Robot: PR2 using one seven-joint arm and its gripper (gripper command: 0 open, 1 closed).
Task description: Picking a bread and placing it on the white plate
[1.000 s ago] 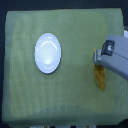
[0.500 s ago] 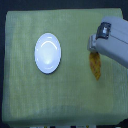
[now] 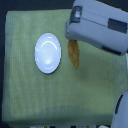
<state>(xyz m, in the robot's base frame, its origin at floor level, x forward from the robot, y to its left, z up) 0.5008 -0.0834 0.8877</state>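
The grey-white robot arm reaches in from the exterior view's right, and its gripper [image 3: 71, 36] sits over the far end of the long golden-orange bread [image 3: 74, 54]. The jaws hold it. The bread is just right of the round glossy white plate [image 3: 48, 52].

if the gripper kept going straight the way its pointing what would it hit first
Probably the green cloth: the gripper enters from the exterior view's upper right, and the loaf's top end is already held in its tip. The white plate sits off that line. Its height above the cloth is unclear.
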